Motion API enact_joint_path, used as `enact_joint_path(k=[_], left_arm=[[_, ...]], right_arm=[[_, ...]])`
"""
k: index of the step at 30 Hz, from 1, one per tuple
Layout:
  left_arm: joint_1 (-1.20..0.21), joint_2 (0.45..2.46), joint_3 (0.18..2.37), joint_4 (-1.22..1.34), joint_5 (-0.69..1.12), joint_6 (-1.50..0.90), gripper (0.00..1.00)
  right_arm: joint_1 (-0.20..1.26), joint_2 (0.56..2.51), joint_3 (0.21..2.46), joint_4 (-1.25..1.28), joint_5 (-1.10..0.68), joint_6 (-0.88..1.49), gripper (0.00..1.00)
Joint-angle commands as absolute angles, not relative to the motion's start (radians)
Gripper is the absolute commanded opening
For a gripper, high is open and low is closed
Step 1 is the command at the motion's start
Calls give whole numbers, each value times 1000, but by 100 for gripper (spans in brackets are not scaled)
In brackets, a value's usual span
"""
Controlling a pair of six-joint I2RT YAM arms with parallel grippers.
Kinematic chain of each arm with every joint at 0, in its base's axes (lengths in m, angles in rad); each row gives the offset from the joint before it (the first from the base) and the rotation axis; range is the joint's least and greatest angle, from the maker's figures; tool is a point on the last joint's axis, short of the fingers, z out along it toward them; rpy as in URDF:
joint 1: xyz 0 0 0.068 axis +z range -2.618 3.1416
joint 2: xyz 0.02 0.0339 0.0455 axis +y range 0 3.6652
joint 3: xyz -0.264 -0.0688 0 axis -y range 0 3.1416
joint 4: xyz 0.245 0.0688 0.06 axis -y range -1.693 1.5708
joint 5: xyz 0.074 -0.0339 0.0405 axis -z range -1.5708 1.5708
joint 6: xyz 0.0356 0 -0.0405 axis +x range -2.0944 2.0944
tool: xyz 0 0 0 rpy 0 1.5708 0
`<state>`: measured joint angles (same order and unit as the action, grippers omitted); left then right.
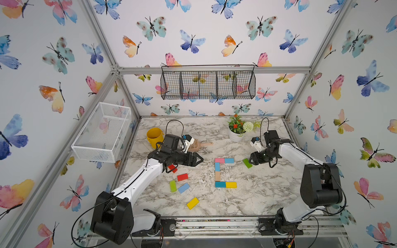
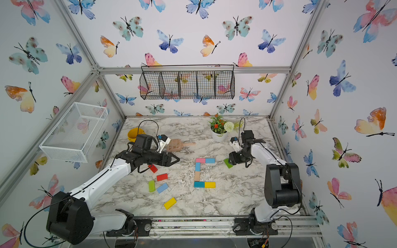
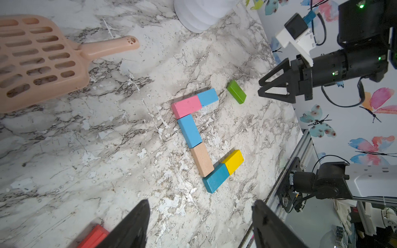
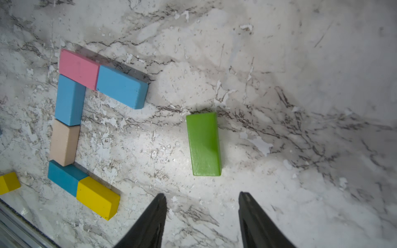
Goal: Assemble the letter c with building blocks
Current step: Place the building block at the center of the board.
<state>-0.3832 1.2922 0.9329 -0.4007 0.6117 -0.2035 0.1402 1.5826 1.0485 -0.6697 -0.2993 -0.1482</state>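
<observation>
Six flat painted wooden building blocks [image 1: 217, 176] form a C on the marble worktop [image 1: 257, 193]. A green wooden block [image 4: 204, 143] lies loose just beside the C's upper arm. The right gripper [image 4: 202, 193] is spread and empty beside it. The left gripper [image 3: 200, 201], also released, hangs behind the C's spine. A clumsy push on the green block could skew the C.

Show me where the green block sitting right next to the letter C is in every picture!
Top view: the green block lies mid-table, right of the C's upper arm.
Top view: the green block is in the same spot.
Left wrist: it lies just past the C's light blue end.
Right wrist: it lies alone near the picture's centre.
Shared landmark: the pink block at the C's corner shows in all four.
</observation>
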Motion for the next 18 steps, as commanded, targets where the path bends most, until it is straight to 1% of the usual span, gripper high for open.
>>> enact_joint_path(k=[1,4,7,11,18], left_arm=[[-373,1304,929,-391,641,-209,76],[-368,1304,926,-390,634,-210,76],[-366,1302,925,-391,627,-212,76],[-360,1303,923,-391,623,-211,76],[-354,1310,923,-391,629,-217,76]], right_arm=[[164,1537,988,-587,-237,-33,60],[193,1504,945,-536,-181,54,63],[230,1493,920,-501,-127,104,63],[249,1497,901,-467,-84,143,60],[267,1552,898,-450,-80,167,58]])
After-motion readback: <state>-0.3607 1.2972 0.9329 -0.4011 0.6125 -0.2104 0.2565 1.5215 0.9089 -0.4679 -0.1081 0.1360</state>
